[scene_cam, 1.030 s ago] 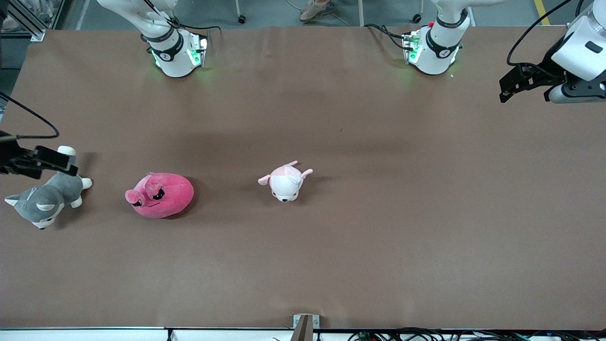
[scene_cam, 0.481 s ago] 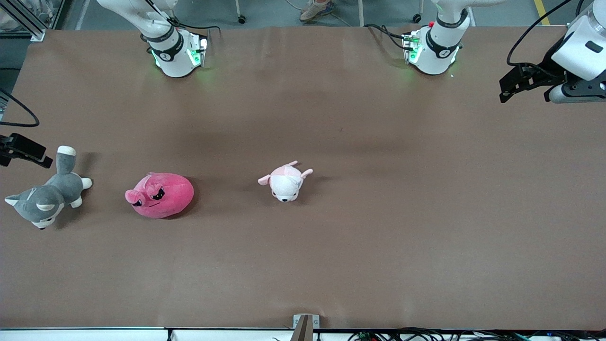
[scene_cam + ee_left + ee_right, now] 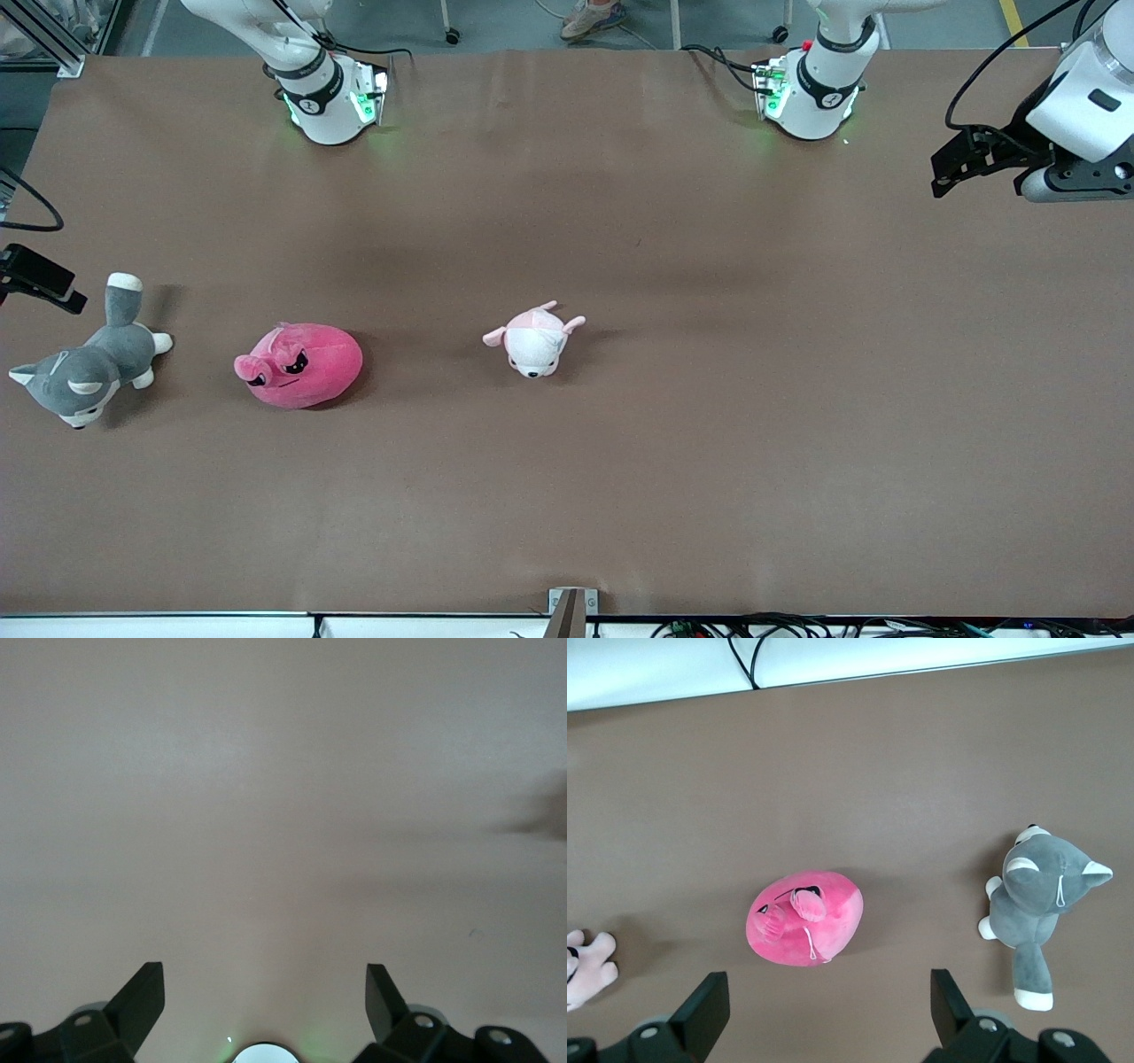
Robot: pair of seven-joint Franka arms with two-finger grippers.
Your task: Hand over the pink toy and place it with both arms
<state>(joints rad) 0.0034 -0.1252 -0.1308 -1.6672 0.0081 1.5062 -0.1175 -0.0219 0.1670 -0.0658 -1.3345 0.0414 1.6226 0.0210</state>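
Since the earlier frames, we see the right end effector (image 3: 40, 282) withdrawn from above the grey plush husky (image 3: 84, 370) to the table's (image 3: 673, 461) edge at the right arm's end, fingers apart and empty. The round pink plush pig (image 3: 299, 364) lies on the table between husky and small pale pink-and-white plush puppy (image 3: 534, 339); we judge this fits either a pickup pending or a finished placement. The left end effector (image 3: 961, 164) waits over its own end, fingers apart.
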